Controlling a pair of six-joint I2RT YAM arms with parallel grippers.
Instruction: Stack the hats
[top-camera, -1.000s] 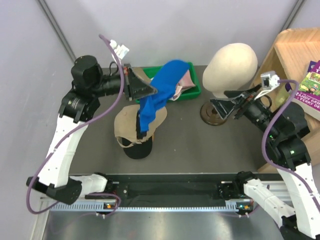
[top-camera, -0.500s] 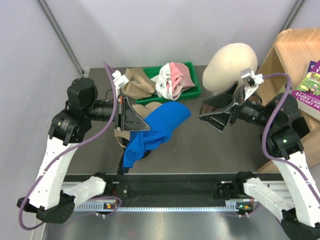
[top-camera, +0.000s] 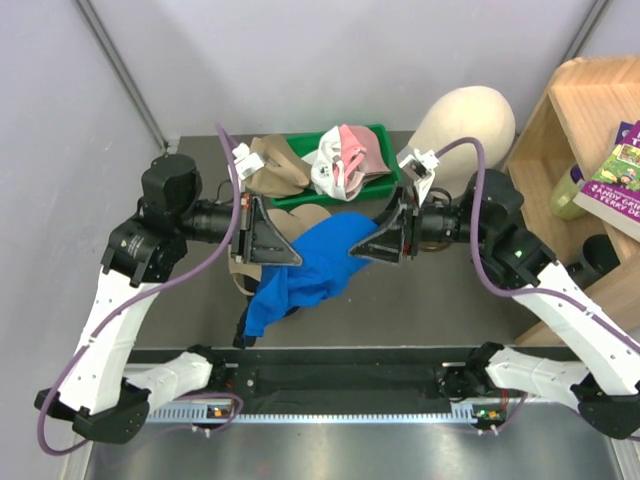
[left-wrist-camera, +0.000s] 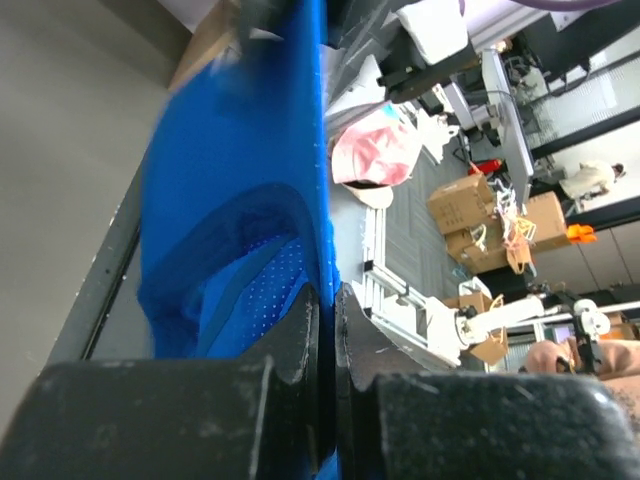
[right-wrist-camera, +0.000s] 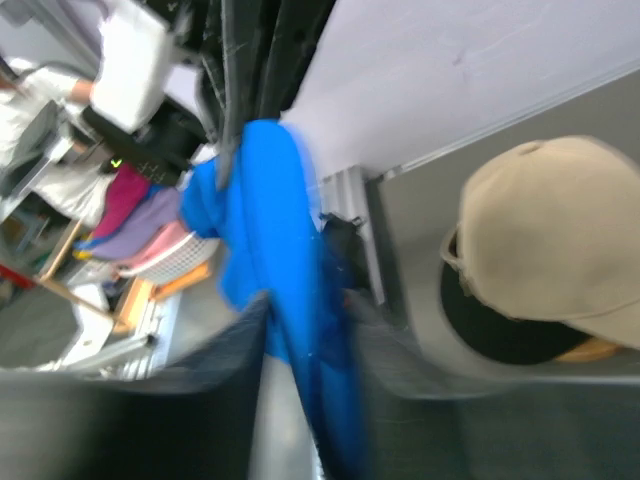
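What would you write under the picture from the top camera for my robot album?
Left hand pinches the blue hat while the right hand straddles its other side.

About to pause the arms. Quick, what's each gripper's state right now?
Left gripper: shut on the blue hat.
Right gripper: fingers either side of the blue hat; still closing, not yet shut.

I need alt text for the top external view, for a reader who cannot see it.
A blue cap hangs above a table between a robot's two end effectors: the left end effector is shut on one side, the right end effector has the other side between its fingers. Behind: a green bin of caps and a mannequin head.
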